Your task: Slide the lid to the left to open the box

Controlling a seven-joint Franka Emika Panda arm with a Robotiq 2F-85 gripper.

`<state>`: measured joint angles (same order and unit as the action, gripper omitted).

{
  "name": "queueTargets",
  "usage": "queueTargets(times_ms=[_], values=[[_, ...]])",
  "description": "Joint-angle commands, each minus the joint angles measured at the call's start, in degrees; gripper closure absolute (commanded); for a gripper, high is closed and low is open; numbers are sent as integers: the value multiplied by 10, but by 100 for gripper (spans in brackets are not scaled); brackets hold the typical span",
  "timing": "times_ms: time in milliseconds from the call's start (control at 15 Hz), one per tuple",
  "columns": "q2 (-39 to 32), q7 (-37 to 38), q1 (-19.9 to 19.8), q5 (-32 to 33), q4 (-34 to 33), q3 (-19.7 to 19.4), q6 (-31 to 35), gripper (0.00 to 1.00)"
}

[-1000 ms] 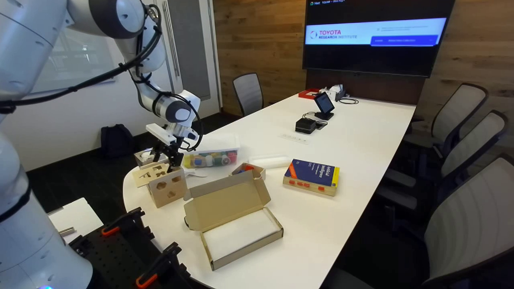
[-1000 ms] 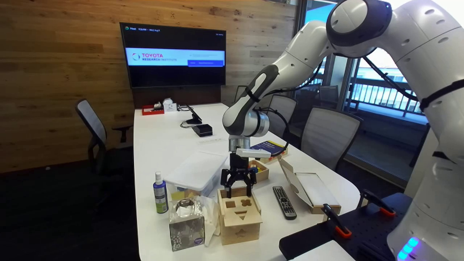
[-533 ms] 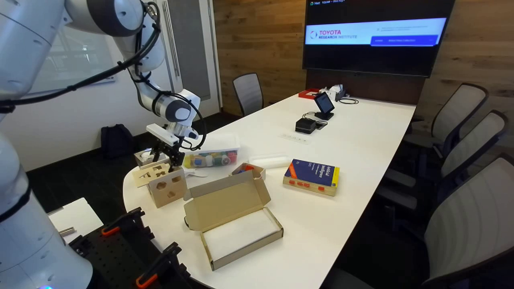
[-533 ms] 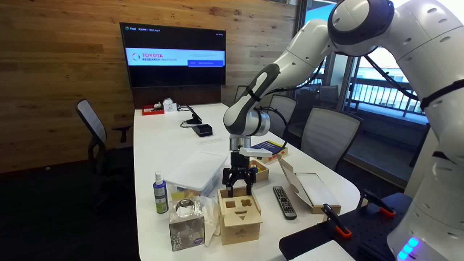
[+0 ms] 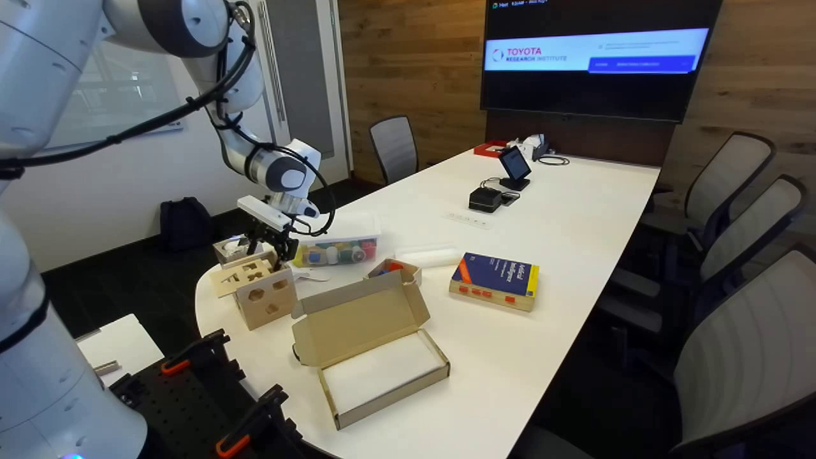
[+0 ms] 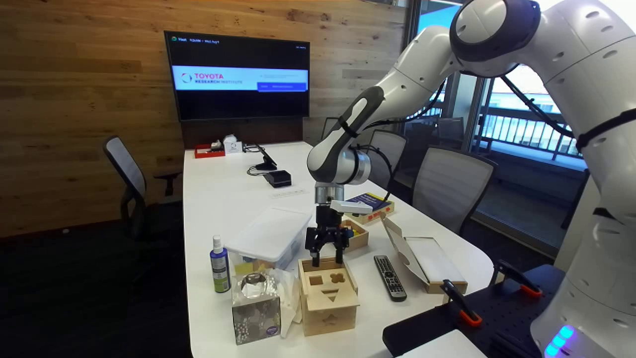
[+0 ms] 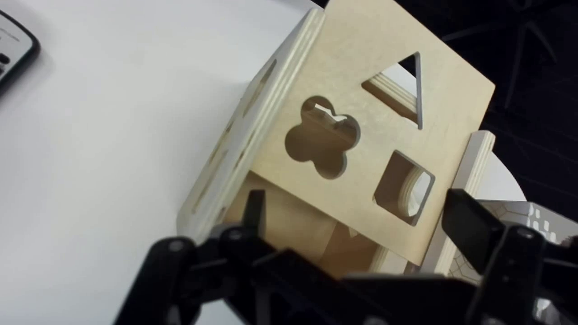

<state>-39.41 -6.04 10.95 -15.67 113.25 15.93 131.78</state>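
Observation:
The box is a light-wood cube with shaped holes, standing upright on the table; it also shows in an exterior view. The lid is a thin wood panel with square, clover and triangle cut-outs. It sits between the box's side walls, partly slid, sticking out past one end and leaving a gap at the opposite end. In the wrist view the lid shows the box interior beyond its edge. My gripper is open and empty above that gap end; its fingers are spread in the wrist view. Contact cannot be told.
A tissue box stands close beside the box, with a spray bottle and a lidded plastic bin behind. A remote lies on the opposite side. An open cardboard box, a small wooden tray and a book are nearby.
My gripper has risen slightly and shifted a little away from the lid. Its fingers are still spread equally wide. The lid and the box have not visibly moved.

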Motion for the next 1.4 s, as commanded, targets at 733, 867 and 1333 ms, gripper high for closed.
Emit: queueTargets(times_ms=[733, 867, 1333], values=[[-33, -50, -8, -3, -5, 24, 43, 0], [-38, -61, -11, -5, -2, 32, 52, 0], [-33, -97, -11, 5, 11, 46, 65, 0]])
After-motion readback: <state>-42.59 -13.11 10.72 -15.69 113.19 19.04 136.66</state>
